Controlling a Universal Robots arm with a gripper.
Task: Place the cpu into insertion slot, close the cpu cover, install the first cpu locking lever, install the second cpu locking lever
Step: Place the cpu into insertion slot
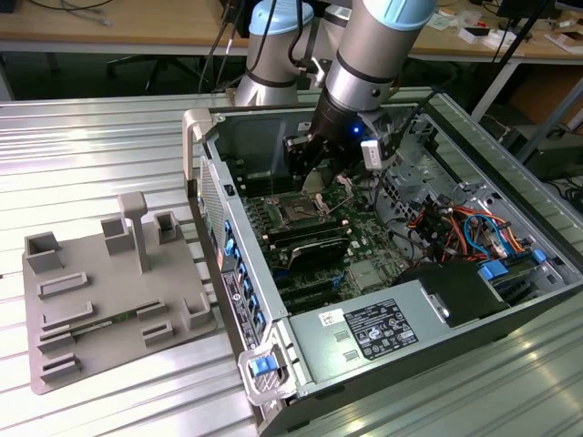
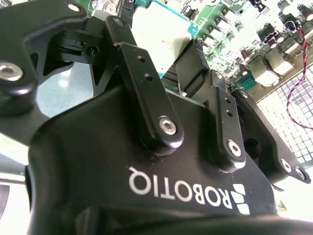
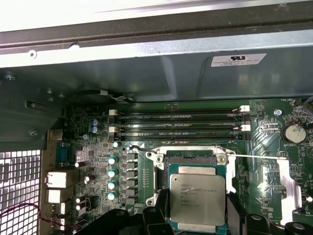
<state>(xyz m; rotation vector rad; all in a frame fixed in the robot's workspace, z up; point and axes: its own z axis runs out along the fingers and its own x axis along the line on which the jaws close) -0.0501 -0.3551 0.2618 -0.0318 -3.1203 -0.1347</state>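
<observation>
Pinched between the black fingers (image 3: 234, 210) of the gripper (image 1: 314, 182): the cpu (image 3: 197, 196), caught by two opposite edges and carried flat, matt silver-grey lid up, thin green board showing round it. Straight beyond the fingertips, close but seemingly not touching: the insertion slot (image 3: 190, 157), a dark square well inside a bright stamped-metal rim. Near-square chip, so no long axis to speak of; edges about parallel to the rim, by the look of the first wrist view. Off to one side of the fingers, standing clear of the slot: the cpu cover (image 3: 287, 191), a thin silvery frame with a cut-out middle, and a fine wire locking lever (image 3: 254, 156), unlatched, it seems. Farther out past the slot, long black memory slots (image 3: 178, 125) on glossy green board.
</observation>
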